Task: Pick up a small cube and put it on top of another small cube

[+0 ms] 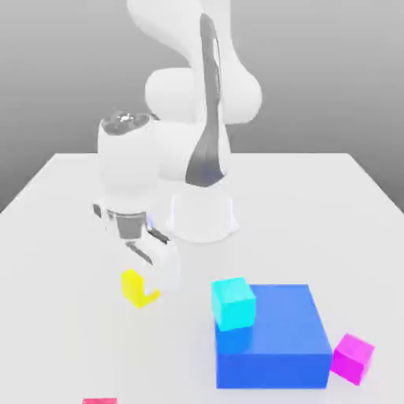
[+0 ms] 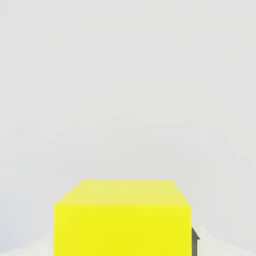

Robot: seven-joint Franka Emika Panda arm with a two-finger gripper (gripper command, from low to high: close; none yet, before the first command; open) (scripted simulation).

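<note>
The small cube [image 1: 140,289], plain bright yellow, sits tilted at the tips of my gripper [image 1: 147,278], left of centre in the exterior view and just in front of the arm's base. The white fingers [image 1: 162,262] come down on it from above and are shut on it. In the hand view the yellow cube [image 2: 122,220] looms large between the jaws, with a dark finger pad [image 2: 195,240] against one side. Whether it still touches the white table [image 1: 63,260] I cannot tell.
A big blue block [image 1: 280,339] stands at the exterior view's lower right. A cyan cube [image 1: 233,303] appears to rest on its left corner. A magenta cube [image 1: 352,357] lies right of the block. A pink object [image 1: 99,401] peeks in at the bottom edge.
</note>
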